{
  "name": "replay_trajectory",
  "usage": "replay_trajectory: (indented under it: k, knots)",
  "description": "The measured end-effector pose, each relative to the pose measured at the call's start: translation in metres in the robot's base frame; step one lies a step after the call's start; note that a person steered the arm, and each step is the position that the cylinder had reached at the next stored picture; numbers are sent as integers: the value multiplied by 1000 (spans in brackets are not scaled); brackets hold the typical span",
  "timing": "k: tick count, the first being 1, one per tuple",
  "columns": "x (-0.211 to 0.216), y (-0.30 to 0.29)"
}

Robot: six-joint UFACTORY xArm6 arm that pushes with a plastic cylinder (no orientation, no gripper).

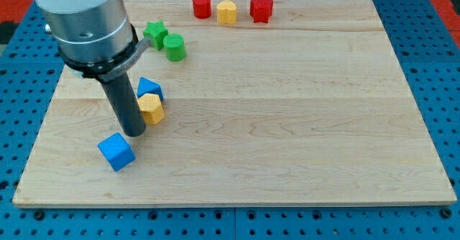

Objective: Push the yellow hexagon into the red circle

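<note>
The arm's end is a wide cylinder of brushed silver-grey metal, closed below by a black ring with a small grey bracket on one side. From it comes a straight dark rod with my tip [134, 133]

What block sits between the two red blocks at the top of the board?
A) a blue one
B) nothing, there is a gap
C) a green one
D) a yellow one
D: at the view's top, the yellow block sits in a row between the red circle and the red star. The green and blue blocks lie lower, toward the view's left.
</note>
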State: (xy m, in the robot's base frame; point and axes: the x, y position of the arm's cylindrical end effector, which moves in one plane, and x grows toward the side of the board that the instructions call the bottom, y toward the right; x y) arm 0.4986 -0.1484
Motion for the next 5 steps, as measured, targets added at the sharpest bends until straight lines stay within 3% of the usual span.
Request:
replay_trajectory:
  k: [3,5]
  knots:
    - [-59,111]
    - [-24,120]
